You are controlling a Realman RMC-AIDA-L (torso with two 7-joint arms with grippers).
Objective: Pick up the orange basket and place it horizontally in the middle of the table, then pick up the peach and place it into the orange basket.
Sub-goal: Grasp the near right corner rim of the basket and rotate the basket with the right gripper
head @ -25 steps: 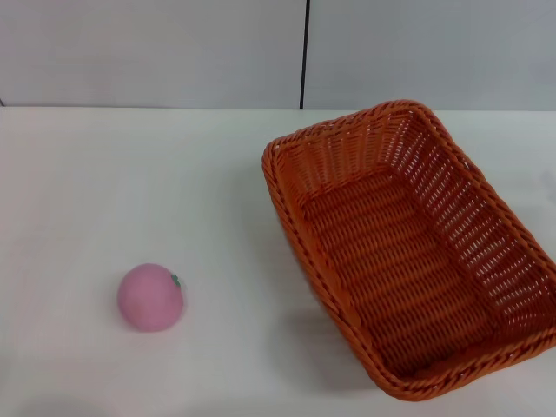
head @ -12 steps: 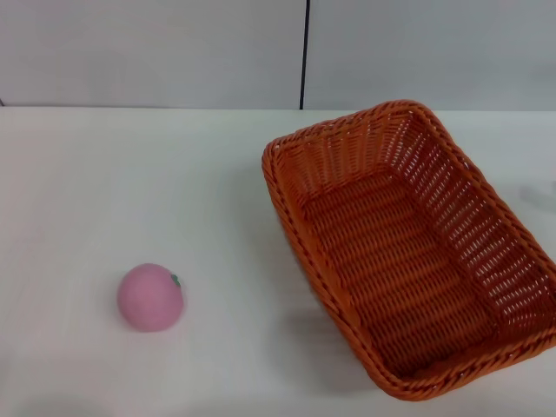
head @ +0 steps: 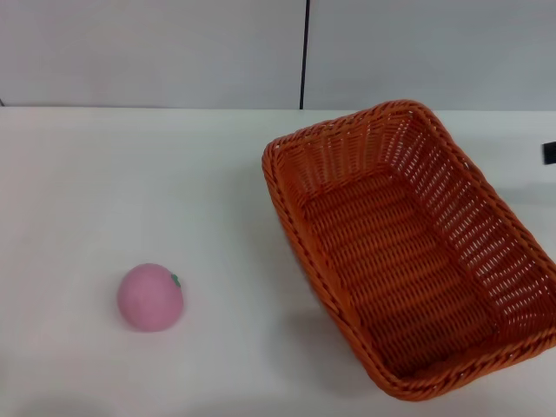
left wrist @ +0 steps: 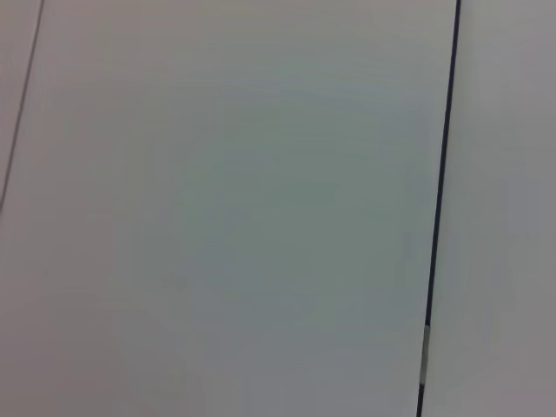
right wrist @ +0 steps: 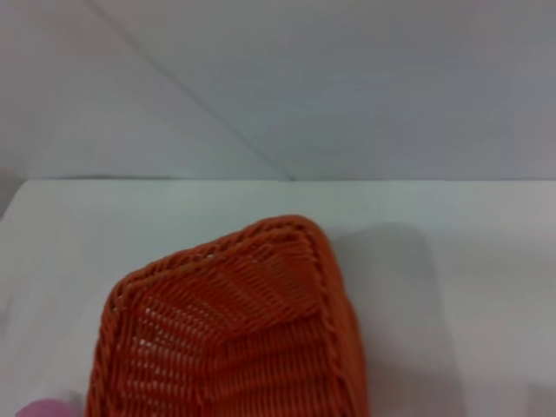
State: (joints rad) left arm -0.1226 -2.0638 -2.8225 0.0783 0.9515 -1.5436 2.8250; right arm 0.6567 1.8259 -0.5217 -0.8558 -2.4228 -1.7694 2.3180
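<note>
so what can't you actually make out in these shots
- Right tool: head view, only a dark sliver at the frame edge; fingers unreadable.
- Left tool: in no view; left wrist view shows only wall.
- Orange basket: near right corner cut off, head view.
- Peach: a sliver in right wrist view.

A pale grey wall (head: pixel 156 52) with a dark vertical seam (head: pixel 304 52) stands behind

right end effector (head: pixel 550 153) entering at table edge
</note>
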